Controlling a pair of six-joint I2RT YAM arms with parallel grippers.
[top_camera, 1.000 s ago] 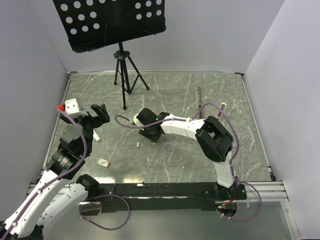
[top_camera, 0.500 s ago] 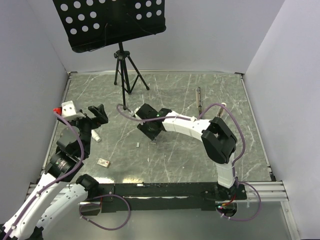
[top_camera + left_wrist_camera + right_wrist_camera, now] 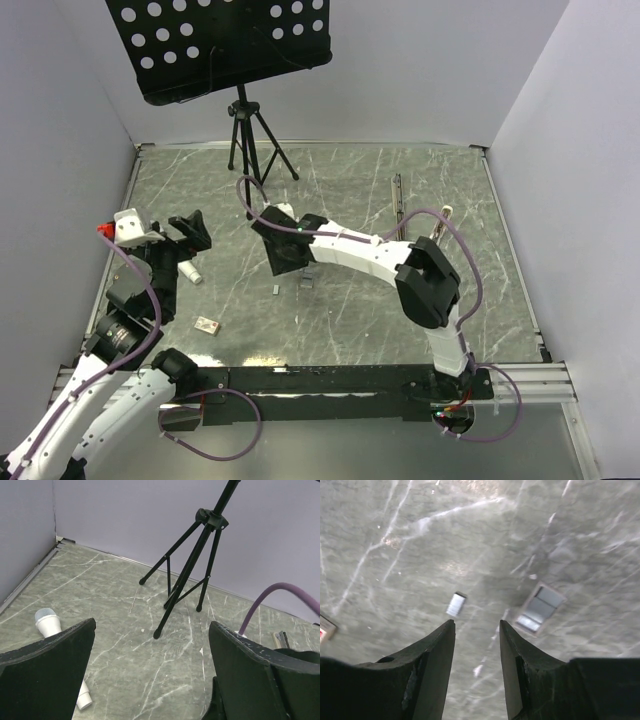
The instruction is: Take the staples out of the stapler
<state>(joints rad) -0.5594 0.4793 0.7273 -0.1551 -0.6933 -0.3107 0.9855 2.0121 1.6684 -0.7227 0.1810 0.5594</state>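
Note:
The stapler (image 3: 398, 201) lies as a thin dark bar at the back right of the table, far from both grippers. A tiny grey staple strip (image 3: 456, 604) lies on the table just beyond my right gripper's left fingertip; it also shows in the top view (image 3: 275, 289). A wider flat grey metal piece (image 3: 538, 609) lies to its right, and also shows in the top view (image 3: 307, 279). My right gripper (image 3: 476, 625) is open and empty, hovering over the table centre (image 3: 285, 258). My left gripper (image 3: 152, 627) is open and empty at the left (image 3: 190, 232).
A black tripod stand (image 3: 248, 140) with a perforated tray stands at the back. A white cylinder (image 3: 190, 272) lies by the left gripper. A small tan block (image 3: 207, 325) lies at the front left. A white object (image 3: 445, 212) lies right of the stapler.
My right gripper has moved left and slightly away, uncovering the wider grey piece. My left arm has drawn slightly left and back.

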